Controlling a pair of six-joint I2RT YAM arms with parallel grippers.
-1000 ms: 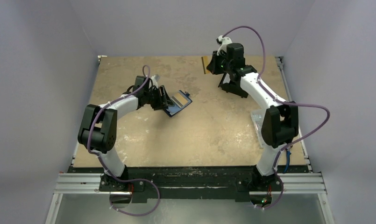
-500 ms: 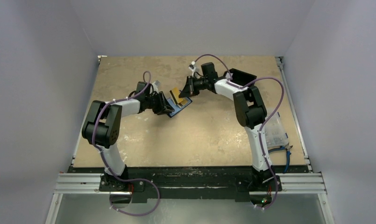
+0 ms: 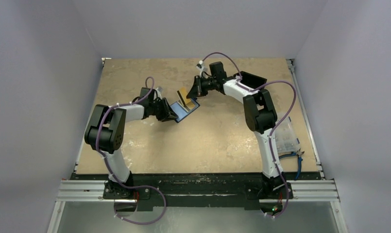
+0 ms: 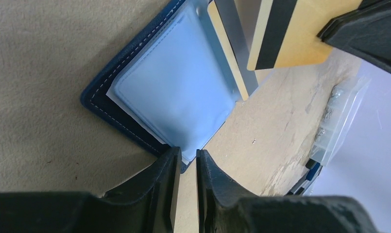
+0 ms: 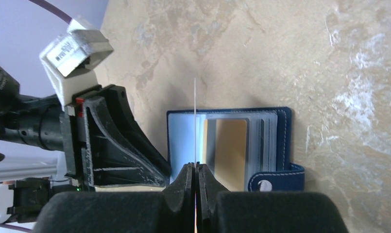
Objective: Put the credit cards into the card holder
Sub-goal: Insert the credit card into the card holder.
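Navy card holder, left gripper tighter

Black box far back, clear compartment box at right edge

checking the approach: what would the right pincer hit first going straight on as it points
Probably the open wallet, just ahead of the card in the right pincer; depth unclear.
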